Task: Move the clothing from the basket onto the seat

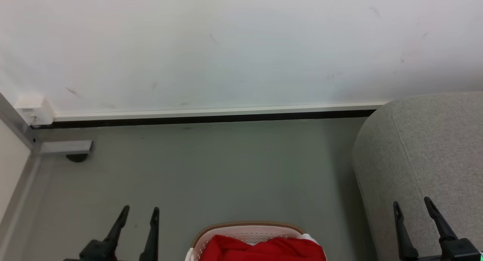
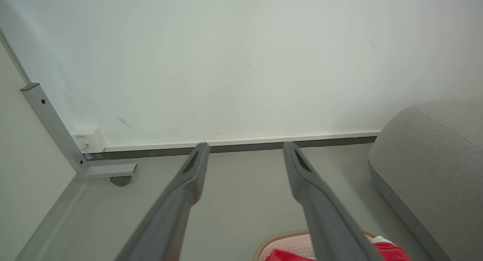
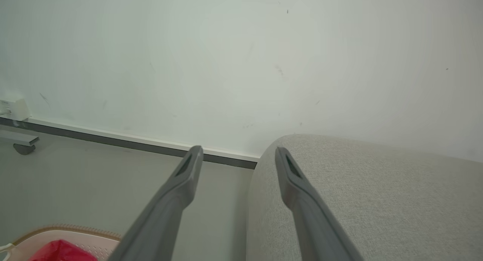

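Nearest, the left tool (image 1: 141,208) hangs over the floor (image 1: 226,170), jaws fully apart, holding nothing. At centre, the clothing (image 1: 264,249) lies heaped in the basket (image 1: 249,225), untouched. Further right, the right tool (image 1: 411,201) stands equally wide and empty, near the seat (image 1: 426,148). Risks: a shallow pinch may slip off loose fabric; trailing cloth may snag the rim and tip the basket; the right tool may strike the seat's padded edge.

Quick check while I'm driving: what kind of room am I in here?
Probably a plain indoor room staged as a living space; hard to say more. I see a bare pale wall with a skirting strip, a smooth grey floor, a grey upholstered seat, and a laundry basket holding red clothing.
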You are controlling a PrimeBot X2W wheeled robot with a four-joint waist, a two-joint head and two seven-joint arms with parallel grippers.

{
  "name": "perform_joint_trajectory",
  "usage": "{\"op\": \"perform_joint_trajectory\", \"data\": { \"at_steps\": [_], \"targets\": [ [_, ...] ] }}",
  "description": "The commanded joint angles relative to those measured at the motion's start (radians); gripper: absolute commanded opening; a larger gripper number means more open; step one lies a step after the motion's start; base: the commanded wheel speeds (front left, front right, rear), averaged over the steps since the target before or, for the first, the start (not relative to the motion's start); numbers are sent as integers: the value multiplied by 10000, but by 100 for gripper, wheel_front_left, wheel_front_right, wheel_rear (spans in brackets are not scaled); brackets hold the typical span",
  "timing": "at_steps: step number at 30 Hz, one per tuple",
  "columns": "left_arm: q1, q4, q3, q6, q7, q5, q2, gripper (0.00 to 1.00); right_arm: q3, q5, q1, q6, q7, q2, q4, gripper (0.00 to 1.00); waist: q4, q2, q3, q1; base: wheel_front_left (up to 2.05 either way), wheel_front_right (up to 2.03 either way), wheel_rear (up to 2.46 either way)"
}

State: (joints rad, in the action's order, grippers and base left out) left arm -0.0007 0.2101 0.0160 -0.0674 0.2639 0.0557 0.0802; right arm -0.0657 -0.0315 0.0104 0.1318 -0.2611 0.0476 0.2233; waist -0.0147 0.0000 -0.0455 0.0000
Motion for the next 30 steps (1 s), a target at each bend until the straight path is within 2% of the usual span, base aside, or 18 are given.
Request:
{"op": "perform_joint_trajectory", "data": {
  "at_steps": [1,8,14,20,25,30],
  "targets": [
    [-121,-52,-25,-35,10,-125,37,100,36,62,122,-21,-25,15,-76,100,-122,0,-140,0,0,0,0],
    [-788,194,181,-336,9,-119,155,100,201,247,505,-21,-25,14,-447,100,-515,0,-896,0,0,0,0],
    [-2011,985,1018,-551,9,-109,332,100,491,527,1150,-21,-25,14,-778,100,-937,0,-2021,0,0,0,0],
    [-3595,2438,2575,-623,-191,-240,534,100,856,782,1927,-21,-25,14,-1027,100,-1308,0,-3416,0,0,0,0],
    [-4891,3584,4077,-613,-697,296,895,100,1194,1148,2657,-21,-25,6,-1322,100,-1659,0,-4714,0,0,0,0],
    [-5874,4530,5159,-616,-1231,681,1207,100,1419,1400,3244,-21,-25,12,-1627,100,-1905,0,-5877,0,0,0,0]
  ]
}}
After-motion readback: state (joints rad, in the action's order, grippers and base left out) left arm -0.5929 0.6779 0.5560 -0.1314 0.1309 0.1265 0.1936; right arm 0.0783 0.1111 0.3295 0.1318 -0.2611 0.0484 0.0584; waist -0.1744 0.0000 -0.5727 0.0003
